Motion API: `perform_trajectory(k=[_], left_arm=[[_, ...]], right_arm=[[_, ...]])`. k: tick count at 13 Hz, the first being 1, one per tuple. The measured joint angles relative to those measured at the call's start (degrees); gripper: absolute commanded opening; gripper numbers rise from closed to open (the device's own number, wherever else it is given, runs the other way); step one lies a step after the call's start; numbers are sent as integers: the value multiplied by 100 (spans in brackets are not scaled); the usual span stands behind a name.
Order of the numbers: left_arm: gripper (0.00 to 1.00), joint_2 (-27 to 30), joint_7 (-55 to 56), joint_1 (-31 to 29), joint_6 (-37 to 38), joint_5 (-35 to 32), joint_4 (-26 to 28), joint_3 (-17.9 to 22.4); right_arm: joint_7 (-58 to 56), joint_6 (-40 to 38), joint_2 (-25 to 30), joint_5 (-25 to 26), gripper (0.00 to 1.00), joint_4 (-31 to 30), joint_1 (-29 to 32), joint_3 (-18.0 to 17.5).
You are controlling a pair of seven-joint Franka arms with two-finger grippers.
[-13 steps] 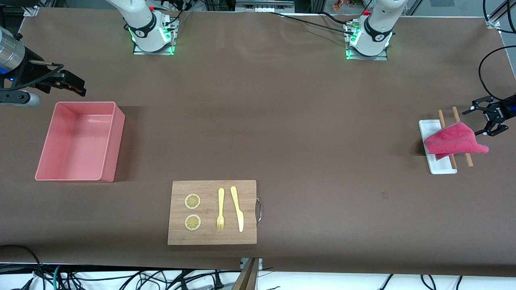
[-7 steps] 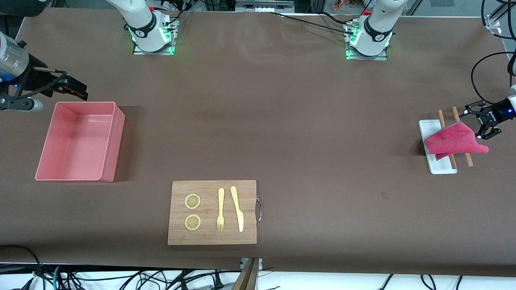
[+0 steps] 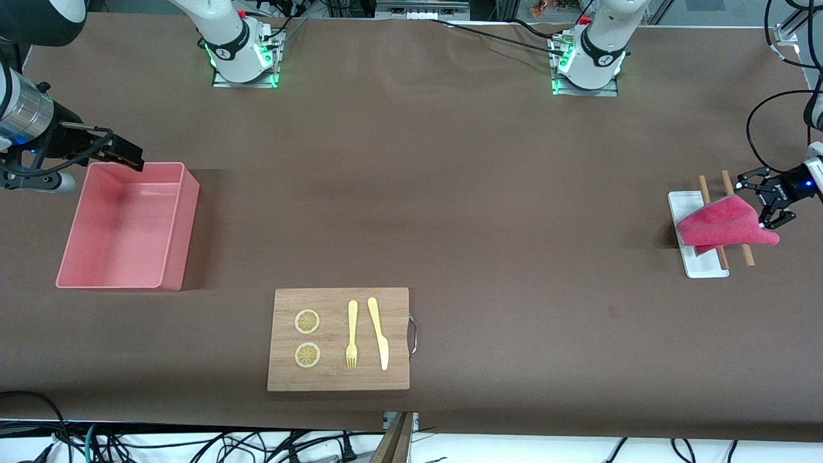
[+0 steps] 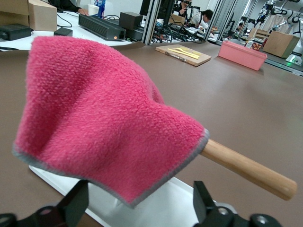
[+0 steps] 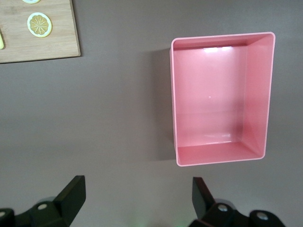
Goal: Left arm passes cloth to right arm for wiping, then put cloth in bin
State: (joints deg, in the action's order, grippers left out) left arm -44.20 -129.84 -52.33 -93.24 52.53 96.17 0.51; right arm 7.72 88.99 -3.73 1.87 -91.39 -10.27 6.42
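Front view: the cloth (image 3: 723, 224) lies draped over two sticks (image 3: 705, 190) and a white tray (image 3: 680, 207) at the left arm's end of the desk. The left pincer (image 3: 767, 200) sits at its edge, fingers apart. The right pincer (image 3: 126, 156) hangs over the bin (image 3: 173, 225).

Left wrist view: spread fingers (image 4: 75, 204) flank the cloth (image 4: 102, 120).

Right wrist view: fingers (image 5: 71, 194) apart, holding nothing, above the bin (image 5: 176, 113).
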Motion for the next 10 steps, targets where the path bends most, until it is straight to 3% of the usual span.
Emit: perform_trajectory(k=[4, 6, 7, 10], left_arm=[[81, -18, 0, 12, -90, 3, 0, 0], [71, -46, 0, 20, -105, 5, -3, 0], [50, -63, -2, 24, -114, 5, -13, 0], [3, -71, -2, 28, -125, 6, -82, 0]], right_arm=[[0, 39, -4, 0, 100, 11, -246, -51], [-2, 61, -5, 0, 100, 32, -299, -51], [-9, 67, -5, 0, 100, 68, -301, -50], [-73, -5, 49, 0, 100, 222, -309, -57]])
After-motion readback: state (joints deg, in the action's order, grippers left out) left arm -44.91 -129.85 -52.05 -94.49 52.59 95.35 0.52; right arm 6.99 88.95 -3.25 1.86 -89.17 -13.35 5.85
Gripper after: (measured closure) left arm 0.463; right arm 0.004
